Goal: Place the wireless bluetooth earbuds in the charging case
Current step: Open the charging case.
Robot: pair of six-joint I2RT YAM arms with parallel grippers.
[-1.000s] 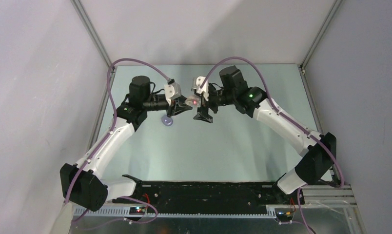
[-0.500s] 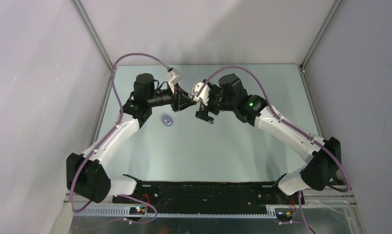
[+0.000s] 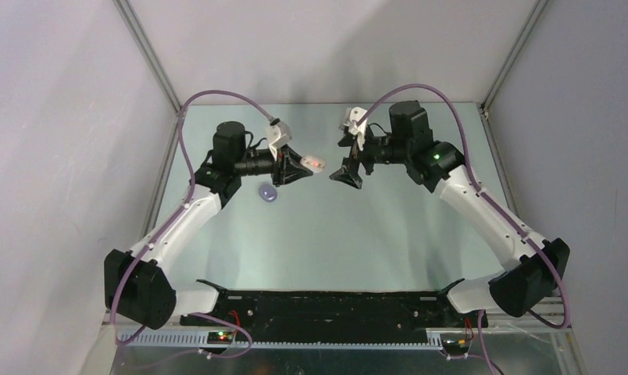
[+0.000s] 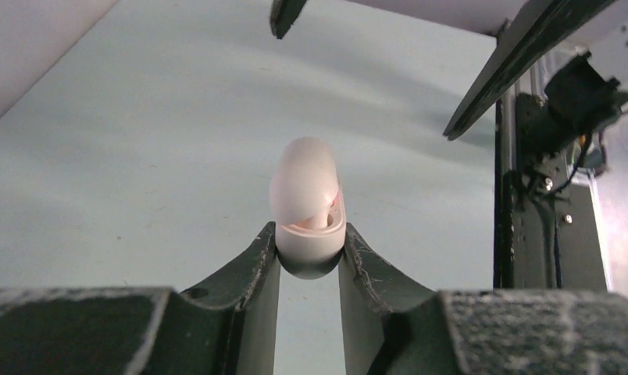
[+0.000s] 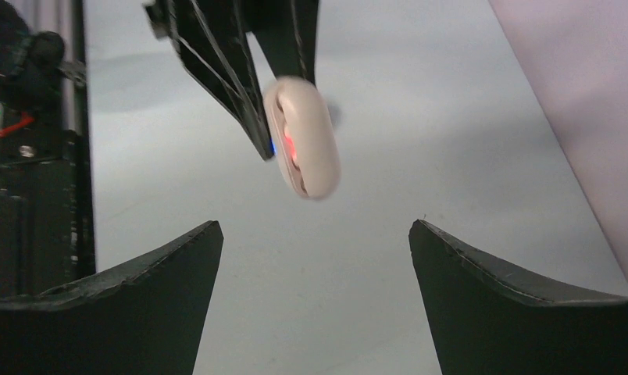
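The pale green surface (image 3: 334, 234) carries 2 arms reaching toward each other at its far end. The right claw (image 3: 350, 166) gapes wide with nothing between its fingers, and faces the left claw (image 3: 299, 164) across a small gap. The left claw is pinched tight on the charging case (image 4: 307, 211), which it holds in the air above the surface. The case's free end points at the right claw, and a red light glows in its seam. A lilac disc (image 3: 269, 193) lies on the surface below the left claw.
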